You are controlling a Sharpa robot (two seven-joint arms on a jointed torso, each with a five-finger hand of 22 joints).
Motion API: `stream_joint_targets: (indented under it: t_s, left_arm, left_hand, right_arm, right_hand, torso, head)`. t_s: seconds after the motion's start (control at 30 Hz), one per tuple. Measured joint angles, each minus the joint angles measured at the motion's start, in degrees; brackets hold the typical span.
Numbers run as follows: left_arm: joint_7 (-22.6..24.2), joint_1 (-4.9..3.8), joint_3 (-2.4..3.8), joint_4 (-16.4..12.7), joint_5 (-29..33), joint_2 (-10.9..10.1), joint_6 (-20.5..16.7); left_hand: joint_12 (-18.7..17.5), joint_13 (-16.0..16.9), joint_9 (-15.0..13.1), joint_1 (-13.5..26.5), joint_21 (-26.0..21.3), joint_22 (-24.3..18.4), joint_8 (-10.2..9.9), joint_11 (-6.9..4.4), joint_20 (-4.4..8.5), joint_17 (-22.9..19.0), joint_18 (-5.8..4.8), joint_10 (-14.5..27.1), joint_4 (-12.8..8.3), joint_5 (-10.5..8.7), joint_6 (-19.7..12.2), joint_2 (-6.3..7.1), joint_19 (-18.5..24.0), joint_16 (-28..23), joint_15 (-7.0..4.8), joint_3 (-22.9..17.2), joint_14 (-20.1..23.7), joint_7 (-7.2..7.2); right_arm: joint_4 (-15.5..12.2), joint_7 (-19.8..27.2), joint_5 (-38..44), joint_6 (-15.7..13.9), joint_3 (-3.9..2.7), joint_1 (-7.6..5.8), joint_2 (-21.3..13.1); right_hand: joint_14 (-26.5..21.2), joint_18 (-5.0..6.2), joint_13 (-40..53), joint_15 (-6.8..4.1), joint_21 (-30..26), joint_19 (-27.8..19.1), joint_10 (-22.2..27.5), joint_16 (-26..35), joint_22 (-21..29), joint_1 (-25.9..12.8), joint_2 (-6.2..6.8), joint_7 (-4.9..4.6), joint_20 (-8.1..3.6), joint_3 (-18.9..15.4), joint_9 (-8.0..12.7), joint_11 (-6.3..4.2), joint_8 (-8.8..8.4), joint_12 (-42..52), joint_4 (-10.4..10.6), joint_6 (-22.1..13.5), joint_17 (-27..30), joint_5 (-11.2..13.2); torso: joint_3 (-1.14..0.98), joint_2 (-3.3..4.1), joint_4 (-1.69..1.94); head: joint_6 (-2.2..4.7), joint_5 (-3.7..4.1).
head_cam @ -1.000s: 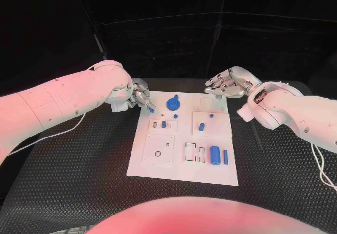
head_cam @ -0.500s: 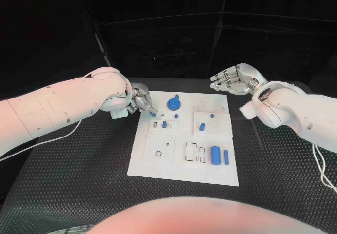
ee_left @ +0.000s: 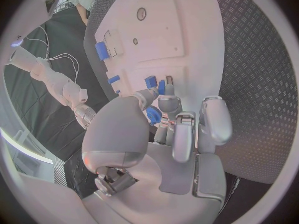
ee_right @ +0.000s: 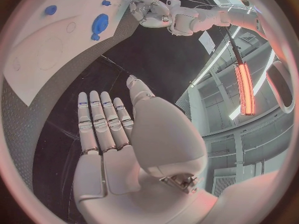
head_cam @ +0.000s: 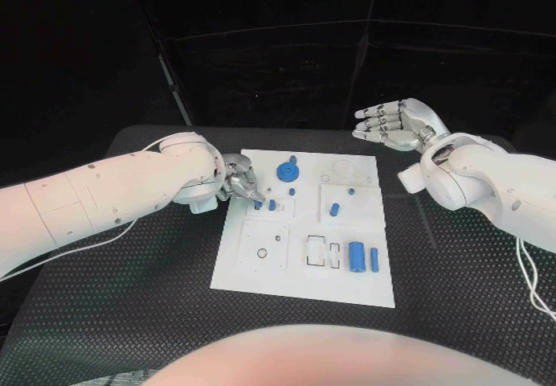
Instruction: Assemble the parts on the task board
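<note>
The white task board (head_cam: 290, 277) lies in the middle of the black table. My left hand (head_cam: 241, 178) reaches over its far left part and pinches a small blue part (head_cam: 257, 205) between thumb and a finger, low over a small square plate (head_cam: 282, 211), right beside a blue peg (head_cam: 272, 205) standing there. In the left wrist view the pinched part (ee_left: 161, 87) shows at the fingertips (ee_left: 169, 79). My right hand (head_cam: 394, 125) hangs above the table beyond the board's far right corner, fingers stretched and apart, holding nothing; its flat palm (ee_right: 124, 154) faces the right wrist camera.
On the board lie a blue gear (head_cam: 284, 170), a short blue piece (head_cam: 333, 210), a thick blue cylinder (head_cam: 356, 255) and a thin blue pin (head_cam: 373, 258). Black ribbed mat (head_cam: 139, 273) surrounds the board. A white cable (head_cam: 93, 225) trails under my left arm.
My left hand has carried the small blue part from the board's far left edge toward me, down to the small plate. My right hand has lifted and drawn back, its fingers straightening.
</note>
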State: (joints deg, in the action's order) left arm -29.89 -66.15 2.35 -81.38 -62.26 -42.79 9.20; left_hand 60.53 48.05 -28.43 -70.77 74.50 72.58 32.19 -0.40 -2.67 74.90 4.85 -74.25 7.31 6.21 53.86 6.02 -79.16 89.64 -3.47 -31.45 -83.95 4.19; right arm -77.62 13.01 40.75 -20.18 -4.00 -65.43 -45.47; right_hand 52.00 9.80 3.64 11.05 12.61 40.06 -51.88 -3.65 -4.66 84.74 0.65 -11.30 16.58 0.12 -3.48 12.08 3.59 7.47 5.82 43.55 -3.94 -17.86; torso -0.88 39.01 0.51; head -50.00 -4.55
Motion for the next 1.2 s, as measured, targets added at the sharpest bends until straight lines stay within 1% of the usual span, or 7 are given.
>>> stream_joint_targets:
  t_s: [0.13,0.23,0.37,0.43,0.5,0.93,1.2]
  left_arm:
    - [0.01,0.23,0.00,-0.01,-1.08,0.00,-0.66]
    - [0.01,0.30,0.00,0.03,-1.75,-0.01,-0.98]
    - [0.01,0.35,0.00,0.08,-2.50,0.06,-1.15]
    - [0.01,0.41,0.00,0.08,-2.80,0.09,-1.16]
    - [0.01,0.43,0.00,0.08,-3.11,0.10,-1.17]
    - [0.04,0.52,0.03,-0.20,-4.70,0.05,-0.95]
    - [0.03,0.53,0.05,-0.34,-5.32,-0.01,-0.38]
  left_hand:
    - [0.00,0.05,-0.04,0.22,0.23,0.08,0.00,0.00,0.00,0.00,0.00,0.00,-0.38,0.22,0.00,0.09,0.00,0.00,0.00,-0.37,0.00,0.00]
    - [0.08,0.05,-0.09,0.32,0.22,0.08,0.00,0.00,0.00,0.00,-0.01,0.00,-0.38,0.24,0.00,0.18,0.00,0.00,0.00,-0.38,0.00,0.01]
    - [0.27,0.11,-0.16,0.42,0.22,0.15,0.11,0.19,0.17,0.00,0.00,-0.19,-0.31,0.25,0.02,0.19,-0.17,0.00,0.00,-0.62,0.00,-0.02]
    - [0.27,0.12,-0.17,0.65,0.22,0.15,0.29,0.19,0.21,0.00,-0.01,-0.19,-0.77,0.25,0.13,0.37,-0.21,0.00,0.00,-1.08,0.00,-0.12]
    - [0.27,0.19,-0.34,0.71,0.22,0.15,0.29,-0.02,0.21,0.00,0.00,-0.40,-0.78,0.47,0.22,0.44,-0.21,0.00,0.00,-1.09,0.00,-0.20]
    - [0.27,0.18,-0.48,0.72,0.22,0.33,0.66,-0.01,0.21,0.00,0.00,-0.41,-0.70,1.11,0.00,0.44,-0.21,0.00,0.00,-1.33,0.00,-0.41]
    - [0.27,0.18,-0.49,0.95,0.22,0.32,0.90,-0.03,0.21,0.00,0.00,-0.42,-0.75,1.11,-0.01,0.66,-0.21,0.00,0.00,-1.39,0.00,-0.41]
  right_arm:
    - [0.14,0.71,-0.92,-0.35,0.00,0.00,0.02]
    - [0.15,1.14,-1.46,-0.59,0.00,0.00,0.03]
    - [0.17,1.56,-1.94,-0.86,0.00,0.00,0.02]
    - [0.17,1.72,-2.10,-0.95,0.00,0.00,0.01]
    - [0.17,1.87,-2.26,-1.06,0.00,0.00,-0.01]
    - [0.17,2.40,-2.69,-1.27,0.00,0.01,-0.02]
    - [0.17,2.52,-2.80,-1.27,0.00,0.01,-0.02]
  right_hand:
    - [-0.21,0.00,0.00,-0.21,-0.45,0.03,0.17,0.00,0.31,-0.39,0.01,0.11,0.03,0.13,0.04,0.17,-0.07,-0.18,-0.46,-0.52,0.26,0.00]
    - [-0.42,0.00,0.00,0.00,-0.93,0.52,0.40,0.00,0.55,-0.72,-0.32,0.28,-0.10,0.21,0.10,0.40,-0.28,-0.28,-1.00,-1.31,0.35,0.00]
    - [-0.63,0.00,0.01,0.21,-0.93,0.72,0.40,0.00,0.63,-0.71,-0.32,0.14,0.10,0.33,0.10,0.41,-0.28,-0.50,-1.13,-1.56,0.35,0.00]
    - [-0.62,0.00,0.01,0.21,-0.93,0.72,0.40,0.00,0.63,-0.71,-0.32,0.14,0.10,0.33,0.10,0.41,-0.28,-0.49,-1.13,-1.56,0.35,0.00]
    - [-0.63,0.00,0.01,0.21,-0.93,0.72,0.40,0.00,0.63,-0.71,-0.32,0.14,0.10,0.33,0.10,0.41,-0.28,-0.49,-1.13,-1.56,0.35,0.00]
    - [-0.62,0.00,0.01,0.21,-1.31,0.71,0.40,0.00,0.70,-0.93,-0.08,0.14,0.11,0.40,0.10,0.41,-0.28,-0.49,-1.19,-1.56,0.34,0.00]
    - [-0.62,0.00,0.02,0.21,-1.31,0.71,0.40,0.00,0.69,-1.22,-0.37,0.14,0.11,0.38,0.10,0.41,-0.28,-0.49,-1.49,-1.56,0.34,0.00]
  torso:
    - [0.00,0.04,-0.01]
    - [-0.01,0.06,-0.03]
    - [-0.02,0.09,-0.05]
    - [-0.02,0.10,-0.05]
    - [-0.03,0.12,-0.05]
    - [-0.05,0.08,-0.04]
    - [-0.05,0.07,-0.03]
  head:
    - [0.00,-0.12]
    - [0.00,-0.13]
    - [0.00,-0.14]
    - [0.00,-0.09]
    - [0.00,-0.08]
    - [0.00,-0.18]
    - [0.00,-0.20]
